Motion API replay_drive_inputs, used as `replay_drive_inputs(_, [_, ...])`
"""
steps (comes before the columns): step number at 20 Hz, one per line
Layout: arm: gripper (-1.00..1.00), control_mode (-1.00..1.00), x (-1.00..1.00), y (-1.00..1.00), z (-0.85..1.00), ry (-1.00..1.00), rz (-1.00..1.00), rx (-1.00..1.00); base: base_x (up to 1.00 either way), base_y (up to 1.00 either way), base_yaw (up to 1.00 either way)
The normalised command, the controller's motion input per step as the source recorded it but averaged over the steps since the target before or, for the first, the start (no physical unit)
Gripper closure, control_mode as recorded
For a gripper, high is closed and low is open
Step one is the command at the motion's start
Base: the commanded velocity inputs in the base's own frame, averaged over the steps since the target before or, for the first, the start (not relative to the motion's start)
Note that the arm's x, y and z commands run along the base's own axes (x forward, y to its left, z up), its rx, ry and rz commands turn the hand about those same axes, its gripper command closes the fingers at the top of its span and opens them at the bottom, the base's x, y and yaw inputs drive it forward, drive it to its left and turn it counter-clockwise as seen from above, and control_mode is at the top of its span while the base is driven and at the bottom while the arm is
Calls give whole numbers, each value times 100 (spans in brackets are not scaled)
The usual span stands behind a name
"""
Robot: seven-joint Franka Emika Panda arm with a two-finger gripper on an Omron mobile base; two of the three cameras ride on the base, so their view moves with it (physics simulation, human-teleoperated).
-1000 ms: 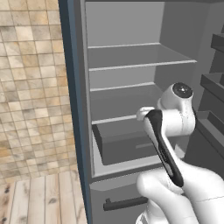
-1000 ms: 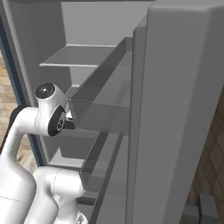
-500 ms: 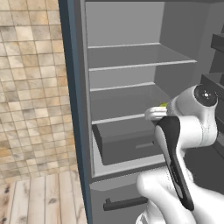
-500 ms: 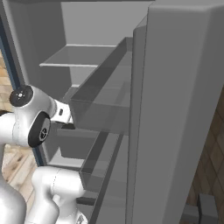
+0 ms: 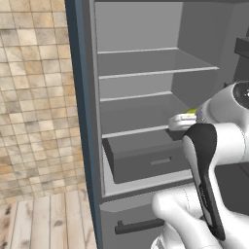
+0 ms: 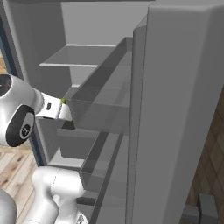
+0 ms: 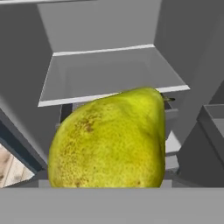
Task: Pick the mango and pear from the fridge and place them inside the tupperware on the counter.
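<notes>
The pear [image 7: 111,140] sits right in front of the hand camera, large and yellow-green with brown speckles, its short stem pointing right. It appears held in the hand [image 5: 187,118], though the fingers themselves are hidden, so how wide they stand cannot be told. In the left base view a sliver of yellow-green shows at the hand's tip, just above the front edge of the grey drawer [image 5: 146,155] inside the open fridge [image 5: 146,73]. Pale shelves [image 5: 155,73] run above it. In the right base view the hand sits beside the door racks [image 6: 105,109].
</notes>
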Motion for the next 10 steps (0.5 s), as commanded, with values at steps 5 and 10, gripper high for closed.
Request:
replay_drive_inputs(5, [100, 100, 0, 0, 0, 0, 0, 0, -93, 0, 0])
replay_drive_inputs(10, [100, 100, 0, 0, 0, 0, 0, 0, -100, 0, 1])
